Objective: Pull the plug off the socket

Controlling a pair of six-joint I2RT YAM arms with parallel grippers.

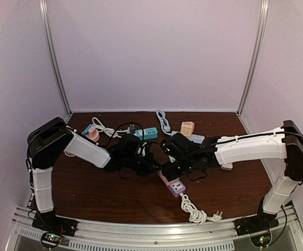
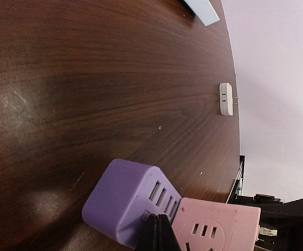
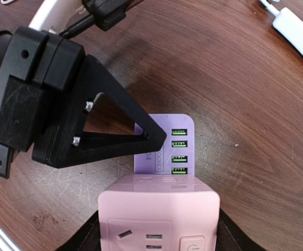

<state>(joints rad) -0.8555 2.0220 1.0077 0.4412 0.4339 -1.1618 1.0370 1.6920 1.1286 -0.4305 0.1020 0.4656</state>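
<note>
A pink plug cube (image 3: 159, 209) sits joined to a purple socket block (image 3: 167, 141) that has a row of USB ports, at the table's middle (image 1: 176, 186). My right gripper (image 3: 159, 222) is shut on the pink cube, one black finger on each side. My left gripper (image 2: 154, 235) is shut, and its fingertips (image 3: 159, 135) press against the purple block's side. In the left wrist view the pink cube (image 2: 214, 227) sits on top of the purple block. In the top view both grippers meet over the pink cube (image 1: 164, 176).
The purple block's white cord (image 1: 193, 212) coils toward the front edge. At the back lie a teal power strip (image 1: 147, 133), an orange cube (image 1: 187, 128), a white cable (image 1: 163, 121) and a pale blue strip (image 1: 196, 138). A small white adapter (image 2: 225, 98) lies to the right.
</note>
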